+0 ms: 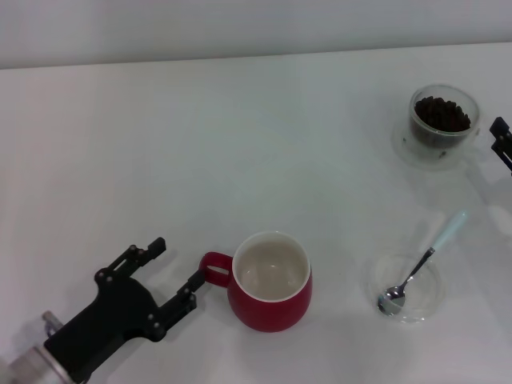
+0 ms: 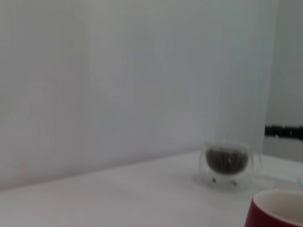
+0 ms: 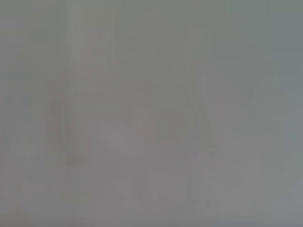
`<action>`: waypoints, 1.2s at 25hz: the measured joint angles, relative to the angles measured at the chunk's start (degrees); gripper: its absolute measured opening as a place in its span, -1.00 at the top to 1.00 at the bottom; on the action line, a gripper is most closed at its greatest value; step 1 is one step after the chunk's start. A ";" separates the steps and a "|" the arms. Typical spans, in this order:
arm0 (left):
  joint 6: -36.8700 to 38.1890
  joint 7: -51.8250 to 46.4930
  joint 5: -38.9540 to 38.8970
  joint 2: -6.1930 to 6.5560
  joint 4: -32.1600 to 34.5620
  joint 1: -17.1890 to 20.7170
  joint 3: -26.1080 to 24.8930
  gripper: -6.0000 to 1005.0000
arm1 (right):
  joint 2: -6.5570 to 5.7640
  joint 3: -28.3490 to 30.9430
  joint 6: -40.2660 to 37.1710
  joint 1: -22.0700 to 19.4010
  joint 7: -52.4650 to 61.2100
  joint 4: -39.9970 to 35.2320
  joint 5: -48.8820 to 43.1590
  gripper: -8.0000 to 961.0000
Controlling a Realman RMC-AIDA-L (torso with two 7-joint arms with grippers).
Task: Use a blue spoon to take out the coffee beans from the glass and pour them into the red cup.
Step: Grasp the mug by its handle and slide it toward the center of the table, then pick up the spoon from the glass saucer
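Note:
The red cup (image 1: 270,282) stands upright at the front centre, its cream inside bare and its loop handle pointing toward my left gripper (image 1: 176,264). That gripper is open just beside the handle, one fingertip close to it. The glass (image 1: 442,120) holding coffee beans (image 1: 441,114) stands at the far right. The blue spoon (image 1: 422,264) lies with its metal bowl in a flat clear dish (image 1: 428,300) and its pale handle pointing away. My right gripper (image 1: 501,142) shows only at the right edge, next to the glass. In the left wrist view the glass (image 2: 227,163) and the cup's rim (image 2: 279,210) appear.
A white table (image 1: 240,144) carries everything, with a pale wall behind it. The right wrist view shows only a blank grey blur. A dark piece of the right gripper (image 2: 284,131) shows beyond the glass in the left wrist view.

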 joint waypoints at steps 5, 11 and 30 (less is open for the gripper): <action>-4.66 0.00 -0.29 -0.01 1.69 1.79 -2.03 -0.46 | -0.11 0.31 2.73 -1.78 1.52 -0.67 0.14 -0.60; -7.61 0.00 -3.70 -0.08 2.50 4.14 -3.62 -0.45 | -0.22 -0.88 3.59 -5.08 19.11 -7.32 -1.16 -0.59; -11.92 0.00 -21.24 0.17 6.31 1.58 -3.75 -0.45 | -5.42 -3.26 5.98 -1.22 69.43 -16.09 -28.80 -0.58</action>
